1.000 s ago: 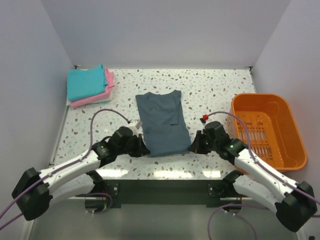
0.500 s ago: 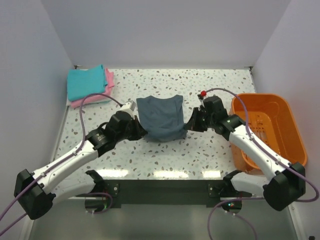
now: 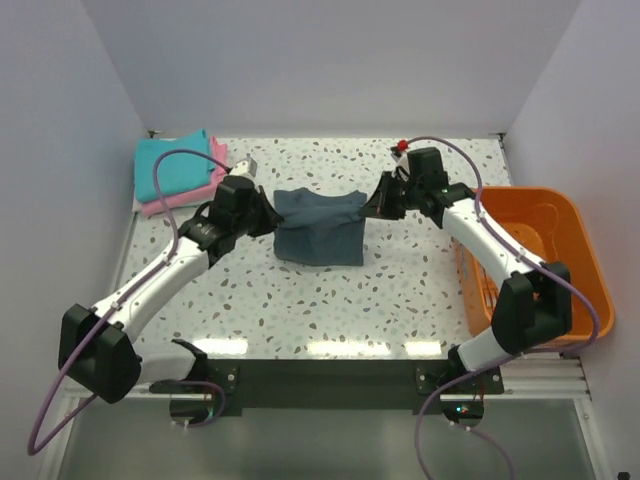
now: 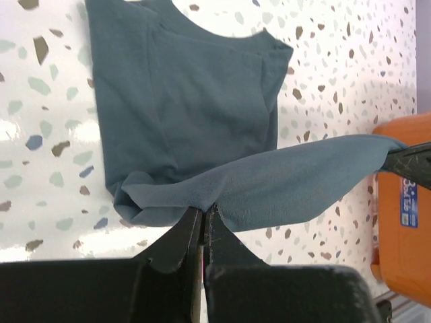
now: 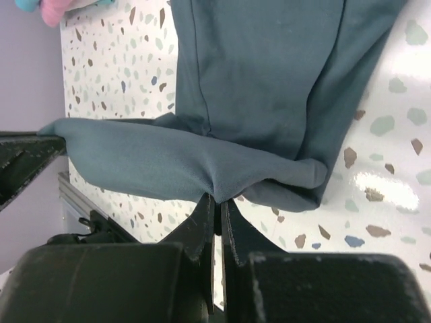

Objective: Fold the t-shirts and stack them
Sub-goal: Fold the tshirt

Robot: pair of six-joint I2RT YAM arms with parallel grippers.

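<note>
Far left on the table (image 3: 420,290), the turquoise shirt (image 3: 170,168) lies folded atop the pink shirt (image 3: 185,198). Toward the middle, my left pincer (image 3: 268,215) is clamped tight on one hem corner of the grey shirt (image 3: 320,238), my right pincer (image 3: 371,207) on the other. The hem is stretched crosswise above the shirt's far half, both arms equally near. Four shirts, one orange bin (image 3: 560,255) at right.
</note>
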